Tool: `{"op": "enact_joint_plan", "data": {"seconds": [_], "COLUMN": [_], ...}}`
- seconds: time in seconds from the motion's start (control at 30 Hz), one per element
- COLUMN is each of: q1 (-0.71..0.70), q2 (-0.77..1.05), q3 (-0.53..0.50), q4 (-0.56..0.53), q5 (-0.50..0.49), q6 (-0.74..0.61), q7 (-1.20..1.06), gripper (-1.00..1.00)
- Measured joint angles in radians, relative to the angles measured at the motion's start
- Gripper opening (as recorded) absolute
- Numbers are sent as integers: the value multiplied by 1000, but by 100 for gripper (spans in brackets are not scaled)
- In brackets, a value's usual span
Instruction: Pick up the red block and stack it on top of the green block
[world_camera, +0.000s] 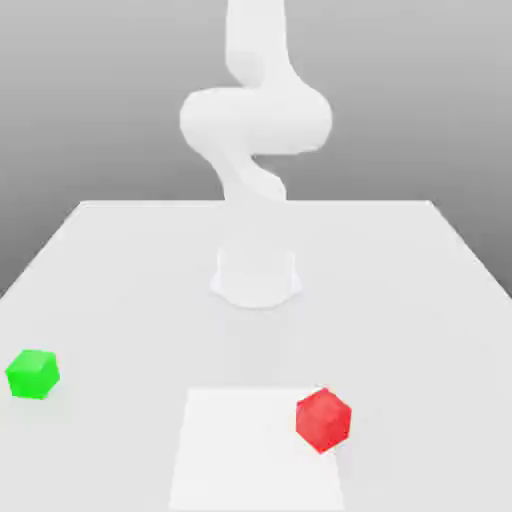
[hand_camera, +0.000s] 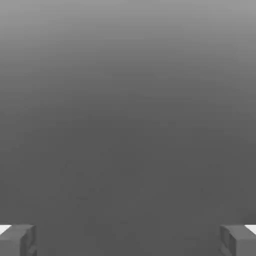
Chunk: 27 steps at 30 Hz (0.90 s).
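The tool (hand_camera: 128, 240) is hanging wide open and gripping nothing, its fingertips (hand_camera: 17, 239) bracketing bare grey. The red block (world_camera: 323, 420) is sitting at the lower right on the tabletop (world_camera: 420, 290), with the green block (world_camera: 32, 374) well apart at the lower left; how the red block lies from the tool cannot be told.

No writing, labels, brands, numbers or signs that I can read anywhere. Red block (world_camera: 323, 420), green block (world_camera: 33, 374) and desk (world_camera: 400, 300) all carry plain, unmarked faces.
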Motion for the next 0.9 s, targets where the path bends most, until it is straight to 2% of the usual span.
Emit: {"op": "enact_joint_plan", "data": {"seconds": [0.3, 0.57, 0.8, 0.9], "q1": [-89, -137, -110, -85], "q2": [280, 528, 749, 856], "q3": [162, 278, 308, 259], "q4": [-146, -274, -380, -376], "q5": [14, -12, -56, -145], "q6": [159, 298, 422, 502], "q7": [379, 738, 1057, 1150], "gripper": [0, 0, 0, 0]}}
